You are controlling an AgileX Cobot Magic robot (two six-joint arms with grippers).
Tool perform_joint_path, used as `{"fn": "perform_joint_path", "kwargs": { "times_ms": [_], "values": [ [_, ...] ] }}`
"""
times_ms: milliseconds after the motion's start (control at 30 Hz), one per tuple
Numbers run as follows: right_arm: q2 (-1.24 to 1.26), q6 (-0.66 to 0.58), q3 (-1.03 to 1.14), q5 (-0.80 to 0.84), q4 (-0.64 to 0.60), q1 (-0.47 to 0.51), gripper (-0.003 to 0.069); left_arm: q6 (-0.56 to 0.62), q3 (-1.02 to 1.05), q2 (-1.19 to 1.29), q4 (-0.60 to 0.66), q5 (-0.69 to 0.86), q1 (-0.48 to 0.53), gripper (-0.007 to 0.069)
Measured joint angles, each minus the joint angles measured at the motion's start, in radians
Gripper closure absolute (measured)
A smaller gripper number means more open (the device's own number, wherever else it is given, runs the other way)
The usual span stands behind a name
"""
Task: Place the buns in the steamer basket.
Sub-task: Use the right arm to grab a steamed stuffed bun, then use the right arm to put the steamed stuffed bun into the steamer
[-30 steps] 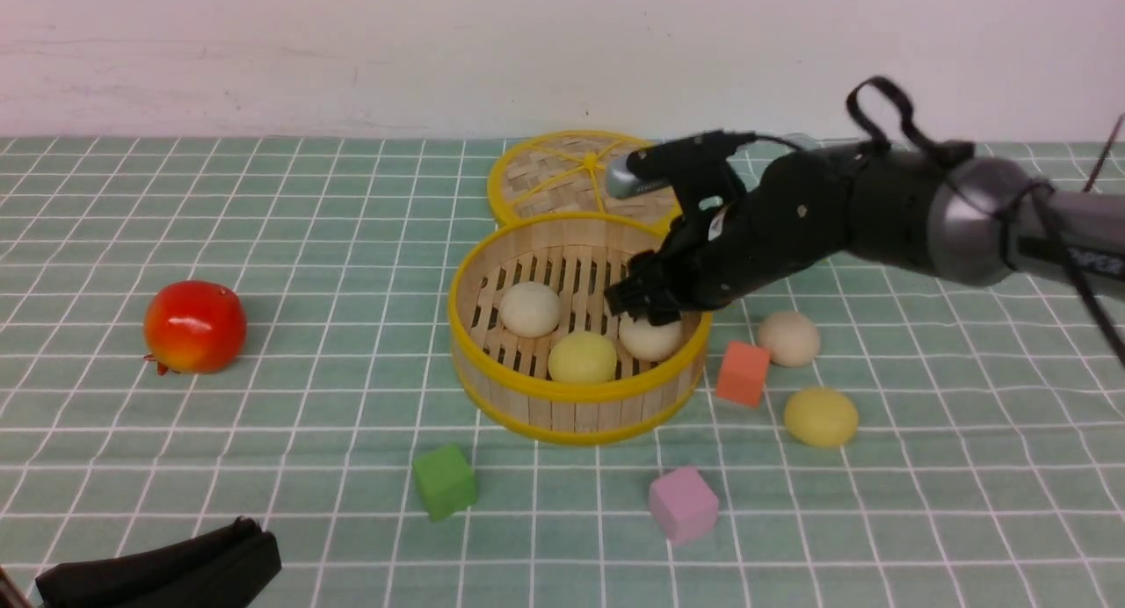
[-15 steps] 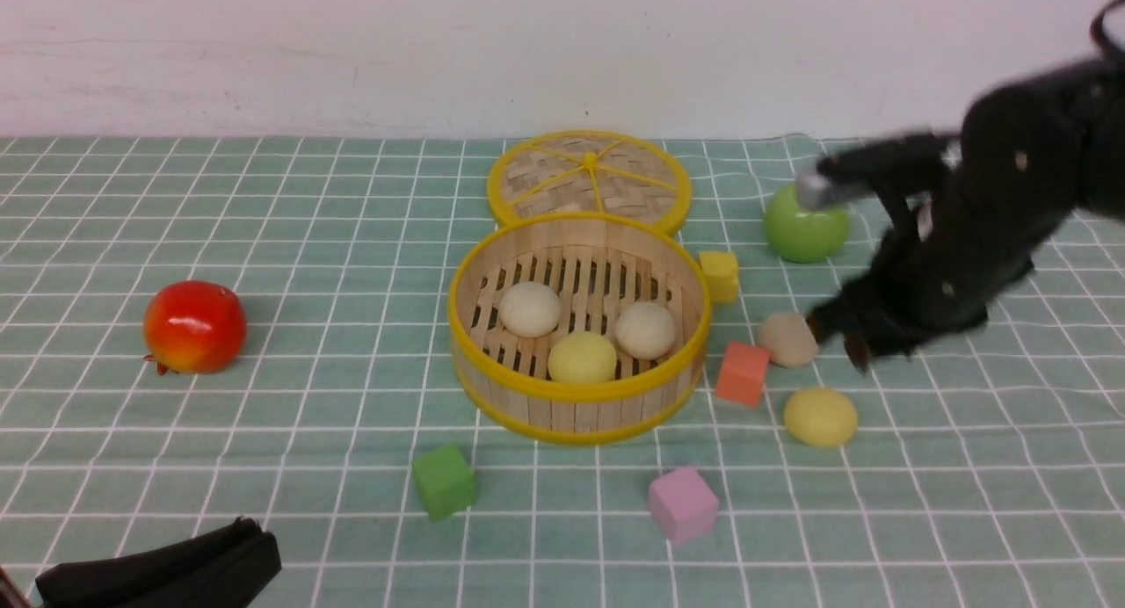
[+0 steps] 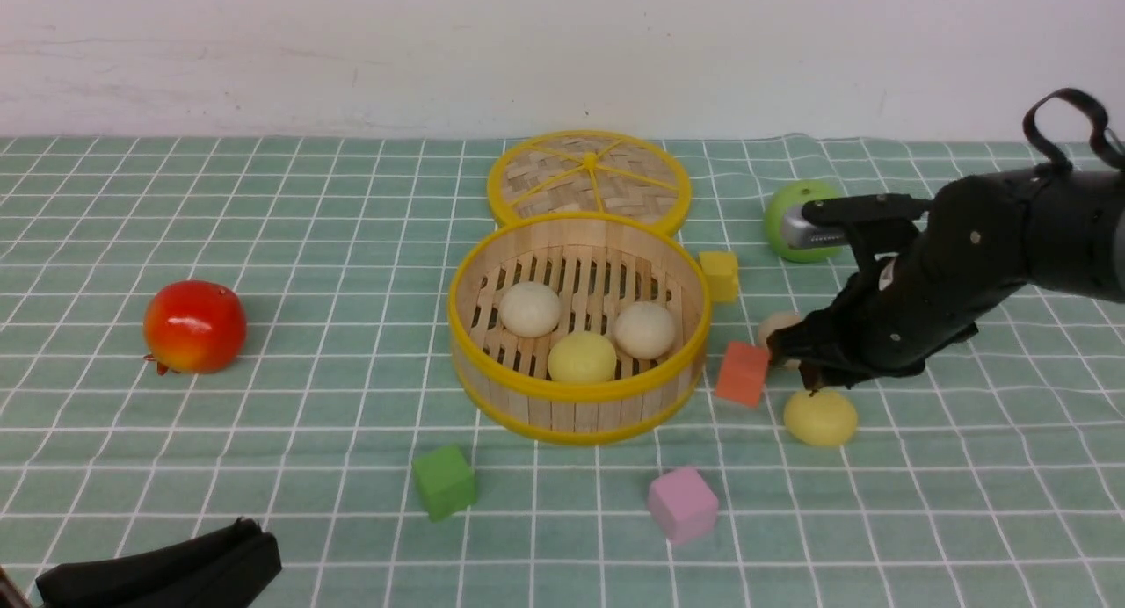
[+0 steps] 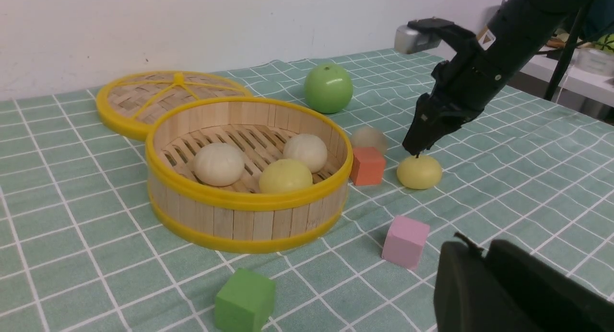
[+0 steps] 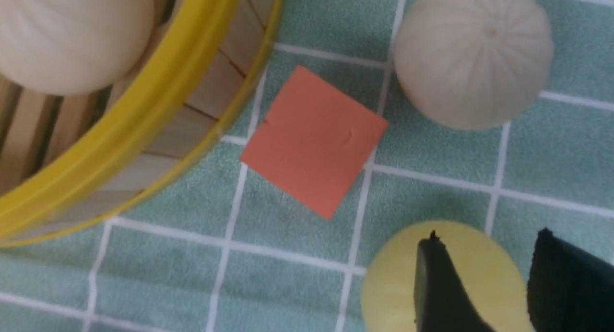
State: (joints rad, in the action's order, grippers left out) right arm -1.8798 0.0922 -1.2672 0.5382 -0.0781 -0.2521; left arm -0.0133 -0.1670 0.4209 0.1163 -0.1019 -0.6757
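At the bench's near left corner the left tool is held up in the air, and I cannot tell if it is open. In the middle sits the round bamboo steamer basket, slatted with yellow rims, holding three smooth buns. Near the right edge the right tool, fingers a little apart and gripping nothing, has its tips on top of the yellow bun, a beige bun just beside, on green checked cloth below a white wall.
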Motion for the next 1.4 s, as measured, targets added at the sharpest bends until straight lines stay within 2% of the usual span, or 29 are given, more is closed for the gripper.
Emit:
{"fn": "perform_joint_path", "kwargs": {
  "times_ms": [333, 467, 567, 667, 767, 900, 1033, 1200, 1400],
  "values": [
    [-0.036, -0.004, 0.0, -0.022, 0.008, 0.0, 0.0384, 0.0, 0.0, 0.0, 0.0, 0.0, 0.0, 0.0554],
    [-0.036, -0.033, 0.0, -0.006, 0.004, 0.0, 0.0419, 0.0, 0.0, 0.0, 0.0, 0.0, 0.0, 0.055],
    [-0.036, -0.056, 0.0, 0.006, 0.004, 0.0, 0.0486, 0.0, 0.0, 0.0, 0.0, 0.0, 0.0, 0.0549],
    [-0.03, -0.085, 0.0, 0.015, -0.001, 0.0, 0.0603, 0.0, 0.0, 0.0, 0.0, 0.0, 0.0, 0.0546],
    [0.004, -0.11, 0.0, 0.044, -0.026, 0.0, 0.0659, 0.0, 0.0, 0.0, 0.0, 0.0, 0.0, 0.0544],
    [0.067, -0.133, -0.015, 0.09, -0.075, -0.002, 0.0659, 0.0, 0.0, 0.0, 0.0, 0.0, 0.0, 0.0545],
    [0.129, -0.209, -0.105, 0.098, -0.159, -0.051, 0.0659, 0.0, 0.0, 0.0, 0.0, 0.0, 0.0, 0.0545],
    [0.062, -0.289, -0.237, 0.012, -0.249, -0.124, 0.0659, 0.0, 0.0, 0.0, 0.0, 0.001, 0.0, 0.054],
    [-0.123, -0.325, -0.383, -0.124, -0.284, -0.167, 0.0657, 0.0, 0.0, 0.0, 0.0, 0.001, 0.0, 0.0536]
  ]
}}
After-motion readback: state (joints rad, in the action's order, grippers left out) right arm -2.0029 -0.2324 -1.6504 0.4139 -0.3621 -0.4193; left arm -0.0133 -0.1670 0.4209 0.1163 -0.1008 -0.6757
